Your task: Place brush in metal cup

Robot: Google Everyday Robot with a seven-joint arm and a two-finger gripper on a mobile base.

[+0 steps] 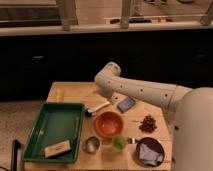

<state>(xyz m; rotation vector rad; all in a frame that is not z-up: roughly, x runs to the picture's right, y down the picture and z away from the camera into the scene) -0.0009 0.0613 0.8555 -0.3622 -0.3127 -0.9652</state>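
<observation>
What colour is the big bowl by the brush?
The bowl is orange, camera view; the gripper hangs near the brush.

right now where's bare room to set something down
Free: green tray back half, behind the block; table between orange bowl and brown pile. Crowded: metal cup, green cup, dark bowl in front. The gripper hangs by the brush.

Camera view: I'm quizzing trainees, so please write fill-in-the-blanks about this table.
The metal cup stands in front of the ___ bowl. The brush lies on the table between the ___ tray and the blue-grey pad. The pincer hangs over the table's back part, nearer the brush than the metal ___.
Missing: orange; green; cup.
</observation>
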